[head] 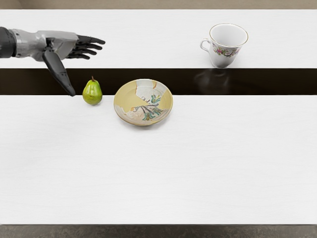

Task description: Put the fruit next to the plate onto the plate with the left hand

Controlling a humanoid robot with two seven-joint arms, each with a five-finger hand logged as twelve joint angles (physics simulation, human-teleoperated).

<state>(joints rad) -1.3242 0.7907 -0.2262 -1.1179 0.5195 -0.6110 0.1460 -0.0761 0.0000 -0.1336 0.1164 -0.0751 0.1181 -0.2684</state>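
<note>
So the green pear (92,92) is standing upright on the white table (158,168), just beside the yellow painted plate (143,102), at its 9 o'clock, not touching as far as I can see. The left robot hand (62,47) hovers at about 11 o'clock from the pear, fingers spread wide, thumb pointing down, holding nothing. A floral cup (225,44) sits way off at the plate's 2 o'clock.
</note>
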